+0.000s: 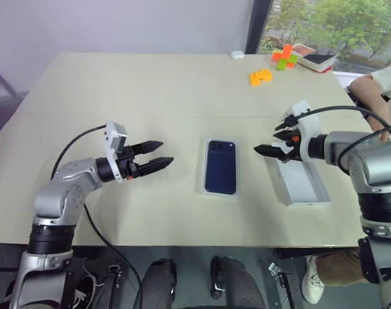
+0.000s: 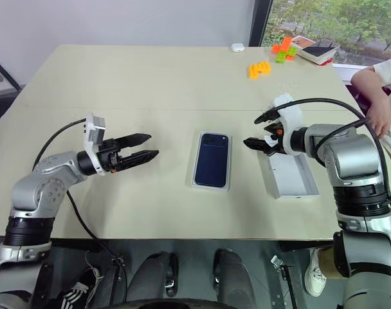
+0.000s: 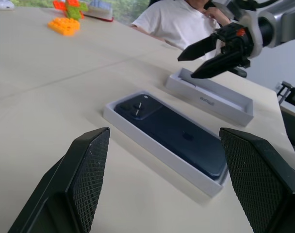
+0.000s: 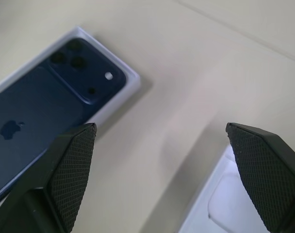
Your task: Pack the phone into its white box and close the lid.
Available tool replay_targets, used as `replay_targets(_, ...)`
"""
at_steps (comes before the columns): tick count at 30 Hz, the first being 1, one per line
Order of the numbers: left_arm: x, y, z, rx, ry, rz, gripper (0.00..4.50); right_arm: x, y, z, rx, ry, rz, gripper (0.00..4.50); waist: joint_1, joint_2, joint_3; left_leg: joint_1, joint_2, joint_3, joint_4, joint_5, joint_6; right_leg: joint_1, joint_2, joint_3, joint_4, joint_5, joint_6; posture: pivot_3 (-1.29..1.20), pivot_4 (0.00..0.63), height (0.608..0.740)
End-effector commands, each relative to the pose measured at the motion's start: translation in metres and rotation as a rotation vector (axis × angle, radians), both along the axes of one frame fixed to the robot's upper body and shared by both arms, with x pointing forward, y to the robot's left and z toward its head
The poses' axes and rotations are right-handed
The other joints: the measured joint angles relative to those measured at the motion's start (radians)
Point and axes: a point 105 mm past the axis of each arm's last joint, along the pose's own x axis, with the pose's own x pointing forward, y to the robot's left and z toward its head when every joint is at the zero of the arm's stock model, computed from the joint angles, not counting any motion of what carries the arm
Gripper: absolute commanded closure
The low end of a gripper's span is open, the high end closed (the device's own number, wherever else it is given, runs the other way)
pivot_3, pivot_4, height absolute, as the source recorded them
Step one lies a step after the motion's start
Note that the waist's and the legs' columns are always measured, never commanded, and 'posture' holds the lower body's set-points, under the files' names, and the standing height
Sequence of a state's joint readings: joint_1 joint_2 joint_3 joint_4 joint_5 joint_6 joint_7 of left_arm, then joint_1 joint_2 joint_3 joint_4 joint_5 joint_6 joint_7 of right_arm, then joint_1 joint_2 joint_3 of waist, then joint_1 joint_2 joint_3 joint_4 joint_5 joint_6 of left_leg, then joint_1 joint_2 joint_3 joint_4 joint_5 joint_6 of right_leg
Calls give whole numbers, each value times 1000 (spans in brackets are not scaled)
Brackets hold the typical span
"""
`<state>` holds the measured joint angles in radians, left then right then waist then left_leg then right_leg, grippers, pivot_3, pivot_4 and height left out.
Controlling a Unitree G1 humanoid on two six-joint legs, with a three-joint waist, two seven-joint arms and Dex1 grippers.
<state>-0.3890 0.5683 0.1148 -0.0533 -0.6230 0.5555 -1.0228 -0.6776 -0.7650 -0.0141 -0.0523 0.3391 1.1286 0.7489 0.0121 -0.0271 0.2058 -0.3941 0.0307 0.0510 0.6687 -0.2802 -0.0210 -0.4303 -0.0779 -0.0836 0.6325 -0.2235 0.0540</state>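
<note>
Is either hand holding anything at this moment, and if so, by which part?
Nothing is held. The left hand and right hand are both open and empty. The phone lies in the white box; the lid sits beside it.

Soft, even daylight comes from the window (image 1: 324, 26) beyond the tabletop's (image 1: 150, 96) far right corner, leaving the beige surface bright, with only faint, short shadows beside the phone (image 1: 220, 167) and the lid (image 1: 298, 182). In the right wrist view the near fingers (image 4: 65, 179) are dark and slightly soft, and the phone's glossy back carries a pale sheen. In the left wrist view the far edge of the tabletop and the person's shirt (image 3: 181, 24) look mildly washed out, the close fingers (image 3: 84, 179) blurred
</note>
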Motion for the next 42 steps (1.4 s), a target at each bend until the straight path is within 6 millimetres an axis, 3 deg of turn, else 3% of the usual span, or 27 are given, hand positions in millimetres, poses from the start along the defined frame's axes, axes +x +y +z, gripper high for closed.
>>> replay_targets(1,-3,2,13,16,-88,-11,714,-5,-3,15,9,-13,-34,0,0,0,0,0,0,0,0,0,0,0,0,0,0,0,0,0,150,740)
replay_targets(3,-9,3,14,21,-109,-35,714,-12,-5,12,51,62,-79,0,0,0,0,0,0,0,0,0,0,0,0,0,0,0,0,0,150,740)
replay_targets(10,-32,-5,17,59,-166,-158,714,-25,-23,8,-48,166,-197,0,-2,0,0,0,1,0,-1,0,0,-1,1,0,0,0,0,0,150,740)
replay_targets(14,-37,-11,11,77,-155,-198,714,-29,-18,8,-27,217,-198,0,-1,0,0,0,0,0,0,0,0,-1,1,0,0,0,0,0,150,740)
replay_targets(18,-36,-15,3,143,-178,-210,714,-32,-10,0,-41,238,-171,0,-1,0,0,0,0,0,0,0,0,-1,1,0,0,0,0,0,150,740)
replay_targets(27,-40,-18,5,142,-197,-246,714,-21,-23,-9,-34,270,-301,0,-1,0,0,-1,0,0,0,0,1,-1,1,0,0,0,0,0,150,740)
replay_targets(34,-39,-23,2,127,-190,-232,714,-18,-21,-12,-32,296,-320,0,-3,0,0,-1,0,0,0,0,1,-1,1,1,0,0,0,0,150,740)
replay_targets(37,-37,-25,3,120,-196,-221,714,-23,-14,-19,-33,348,-282,0,-2,0,0,-1,0,0,0,0,1,-1,1,0,0,0,0,0,150,740)
replay_targets(42,-38,-27,3,106,-196,-212,714,-33,-25,-23,-126,429,-283,0,-1,0,0,-2,0,0,0,0,1,-1,1,0,-1,0,0,0,150,740)
